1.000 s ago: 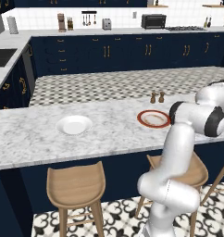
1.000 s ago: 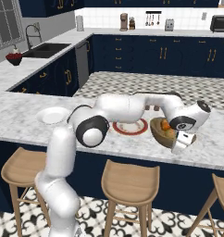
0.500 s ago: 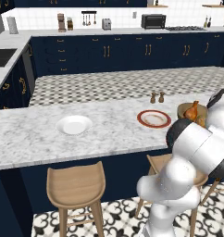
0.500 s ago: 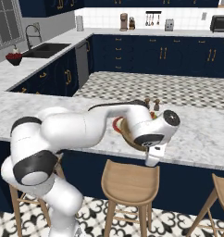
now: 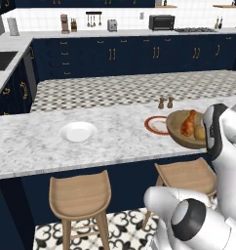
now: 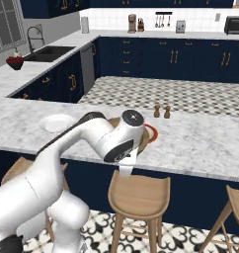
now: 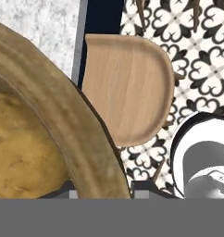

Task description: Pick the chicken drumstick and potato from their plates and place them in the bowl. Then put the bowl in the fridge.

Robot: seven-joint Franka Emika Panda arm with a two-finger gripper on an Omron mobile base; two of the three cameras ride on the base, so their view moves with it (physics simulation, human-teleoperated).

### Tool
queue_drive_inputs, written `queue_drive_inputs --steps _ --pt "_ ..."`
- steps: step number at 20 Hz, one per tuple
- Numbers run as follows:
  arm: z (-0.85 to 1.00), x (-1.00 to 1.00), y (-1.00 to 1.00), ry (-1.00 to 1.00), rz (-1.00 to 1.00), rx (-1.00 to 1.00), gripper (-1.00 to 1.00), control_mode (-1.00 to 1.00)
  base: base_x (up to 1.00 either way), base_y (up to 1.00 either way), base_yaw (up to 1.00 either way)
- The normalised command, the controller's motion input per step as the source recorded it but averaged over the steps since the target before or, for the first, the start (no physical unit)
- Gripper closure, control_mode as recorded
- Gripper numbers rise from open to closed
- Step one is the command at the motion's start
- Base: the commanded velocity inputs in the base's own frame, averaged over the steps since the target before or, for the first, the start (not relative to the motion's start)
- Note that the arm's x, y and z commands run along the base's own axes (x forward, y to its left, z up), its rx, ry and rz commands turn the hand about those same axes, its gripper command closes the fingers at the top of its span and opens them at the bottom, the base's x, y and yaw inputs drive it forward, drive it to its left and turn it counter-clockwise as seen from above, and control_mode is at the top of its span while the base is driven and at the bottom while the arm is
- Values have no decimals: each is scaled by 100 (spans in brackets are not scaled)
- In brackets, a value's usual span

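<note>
The tan wooden bowl (image 5: pixel 177 138) hangs lifted over the counter's front edge, just right of the red-rimmed plate (image 5: pixel 154 125). In it lie the orange-brown chicken drumstick (image 5: pixel 188 123) and the tan potato (image 5: pixel 200 132). My gripper (image 7: pixel 102 192) is shut on the bowl's rim (image 7: pixel 63 115), one dark tip on each side of the wall, with the potato (image 7: pixel 26 148) just inside. In the right base view my arm covers most of the bowl (image 6: pixel 142 142). The plain white plate (image 5: pixel 78 131) lies bare further left. The fridge is out of view.
Two small shakers (image 5: pixel 165 102) stand behind the red-rimmed plate. Wooden stools (image 5: pixel 80 195) stand under the marble counter (image 5: pixel 32 146), one stool (image 7: pixel 127 88) right below the bowl. Navy cabinets and a patterned floor lie beyond the counter.
The arm has swung, carrying the bowl leftward and toward the counter's front edge, from right of the red-rimmed plate to beside it. The grip stays shut.
</note>
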Motion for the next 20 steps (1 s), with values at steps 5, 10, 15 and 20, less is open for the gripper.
queue_drive_inputs --steps 5,10,15,20 --pt "30 -69 97 0 13 -6 100 -100 0 0 0" --pt "25 -22 66 3 11 -11 100 -100 0 0 0" --pt "5 -3 73 12 6 -6 100 -100 0 0 0" --pt "-6 -13 22 7 13 3 100 -100 0 0 0"
